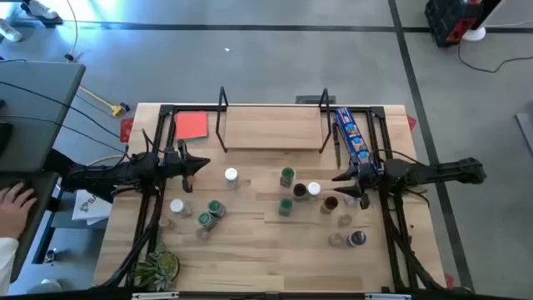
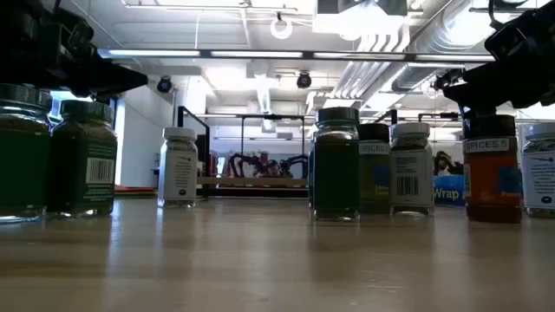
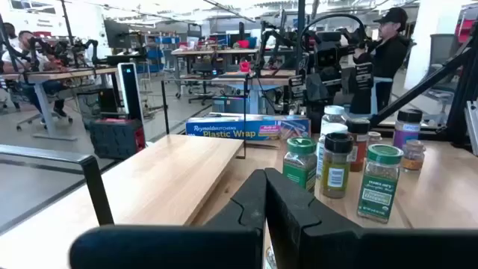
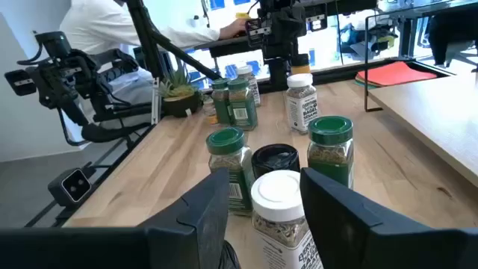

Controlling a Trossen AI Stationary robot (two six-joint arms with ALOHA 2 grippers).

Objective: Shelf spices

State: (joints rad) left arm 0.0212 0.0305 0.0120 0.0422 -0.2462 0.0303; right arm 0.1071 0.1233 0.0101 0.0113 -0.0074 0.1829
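Right gripper [image 4: 258,205]: I've got it at the middle cluster of jars, fingers spread apart, just short of the white-lid jar [image 4: 282,213]. The pads [image 4: 202,205] don't look pressed against it, so I'm calling this released, nothing grasped.
White-lid jar: standing upright on the table, just beyond those fingers; from above it sits at [image 1: 314,190].
Neighbours: a black-lid jar [image 4: 275,160] just left of the white one, and two green-lid jars flanking it, one at [image 4: 228,161], the other at [image 4: 330,149].
Left gripper [image 3: 263,213]: hovering over the left part of the table, beside the shelf's left end. Fingers pressed together, clenched on nothing that I can see.
Shelf [image 1: 273,127]: light-wood board at the far edge of the table, black loop frames at both ends. I see no jar on it.
Spices, left side: a lone white-lid jar [image 1: 231,176] near the left gripper, then a small group lower down around the green-lid jars [image 1: 210,213].
Spices, right side: a few more scattered near the table's front right, including one with a dark lid [image 1: 358,239].
Other things: red square [image 1: 191,125] lying left of the shelf, blue wrap box [image 1: 351,135] along its right end, a small plant [image 1: 158,268] at the front left corner.
Room: a person's hand [image 1: 17,202] at the far left, off the table.
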